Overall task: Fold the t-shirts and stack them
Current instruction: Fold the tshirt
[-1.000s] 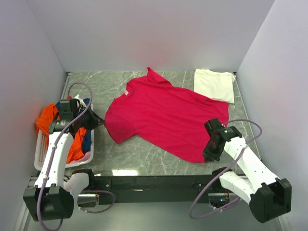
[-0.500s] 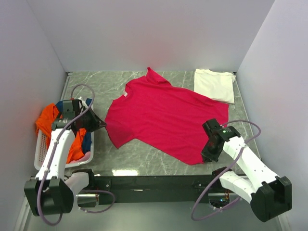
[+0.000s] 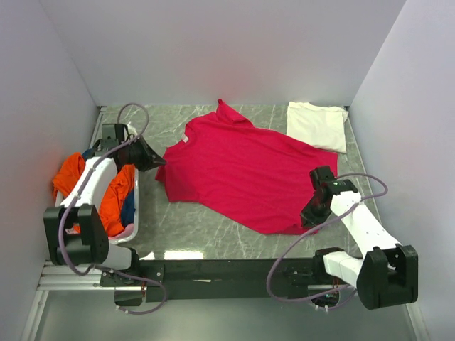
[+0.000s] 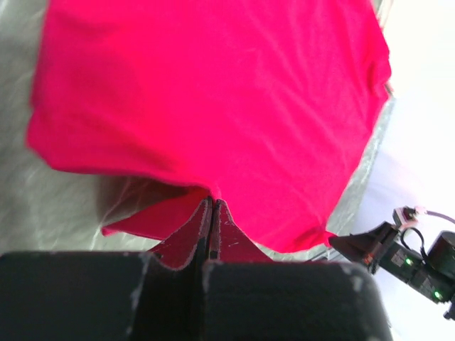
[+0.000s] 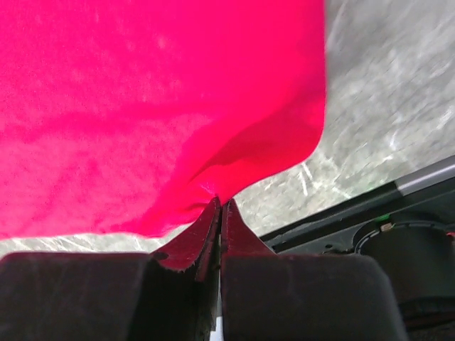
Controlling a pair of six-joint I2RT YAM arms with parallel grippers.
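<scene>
Crimson t-shirt, left gripper pinching edge, right gripper pinching corner

Light: bright, even, from above — shadows soft | Glare: sheen on table | Wrist views: t-shirt oversaturated, edge blurred — corner overexposed

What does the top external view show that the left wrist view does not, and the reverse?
Only top external: the white basket holding orange cloth at the left, and the folded cream-white t-shirt at the far right.
Only left wrist: the left gripper seen close, shut on a pinched edge of cloth.
Both: the crimson t-shirt spread on the marble table, with the right gripper at its opposite corner.
</scene>
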